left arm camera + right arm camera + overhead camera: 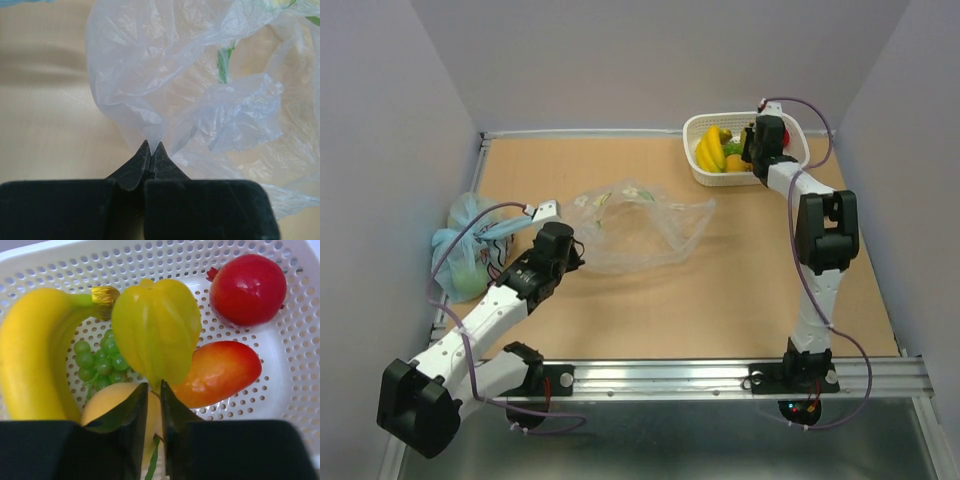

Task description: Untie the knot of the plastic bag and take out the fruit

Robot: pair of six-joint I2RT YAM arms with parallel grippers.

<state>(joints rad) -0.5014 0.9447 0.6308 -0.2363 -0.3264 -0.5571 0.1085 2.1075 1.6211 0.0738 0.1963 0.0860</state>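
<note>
Two grips: left claw (151,145) on plastic bag (150,75), right claw (153,388) on starfruit (155,330).

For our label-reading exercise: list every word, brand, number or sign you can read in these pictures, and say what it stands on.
No text can be read anywhere.
The plastic bag carries faint green marks, too crumpled and blurred to read.
The basket and the fruit show no writing.
</note>
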